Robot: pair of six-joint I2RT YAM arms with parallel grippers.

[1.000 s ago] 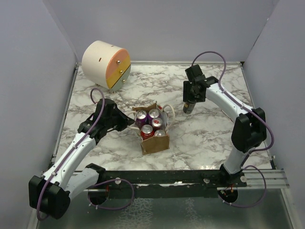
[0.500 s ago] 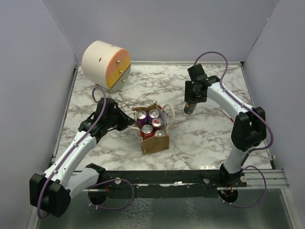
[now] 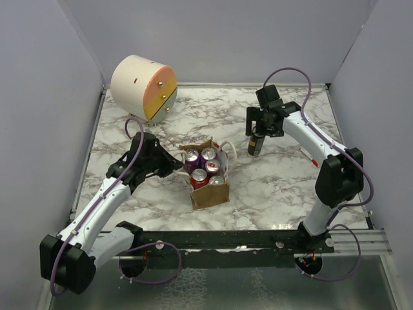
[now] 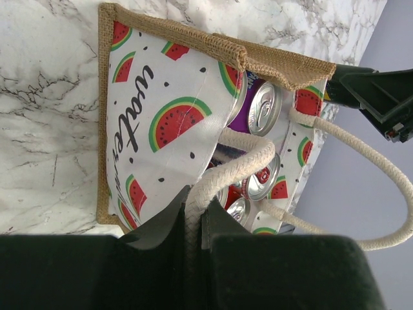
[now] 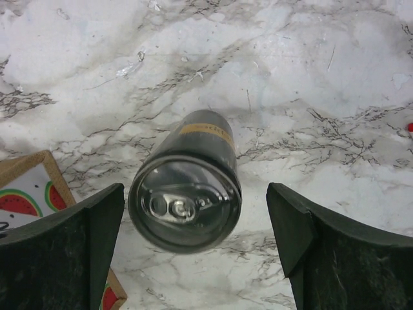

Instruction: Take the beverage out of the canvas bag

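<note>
The canvas bag (image 3: pixel 210 192) stands mid-table with several soda cans (image 3: pixel 201 166) upright inside. In the left wrist view its watermelon-print side (image 4: pixel 161 116) and can tops (image 4: pixel 264 106) show. My left gripper (image 3: pixel 171 169) (image 4: pixel 193 210) is shut on a white rope handle (image 4: pixel 239 165) at the bag's left side. A dark can (image 3: pixel 255 146) (image 5: pixel 187 194) stands upright on the marble, right of and behind the bag. My right gripper (image 3: pixel 259 129) (image 5: pixel 195 197) is open around it, with a gap at each finger.
A cream-and-orange drum (image 3: pixel 143 87) sits at the back left corner. A small red-and-white stick (image 3: pixel 308 157) lies on the table to the right. Grey walls close in the left, back and right sides.
My right gripper has opened and let go of the dark can, which now stands on the table. The left arm and the bag have barely moved.
</note>
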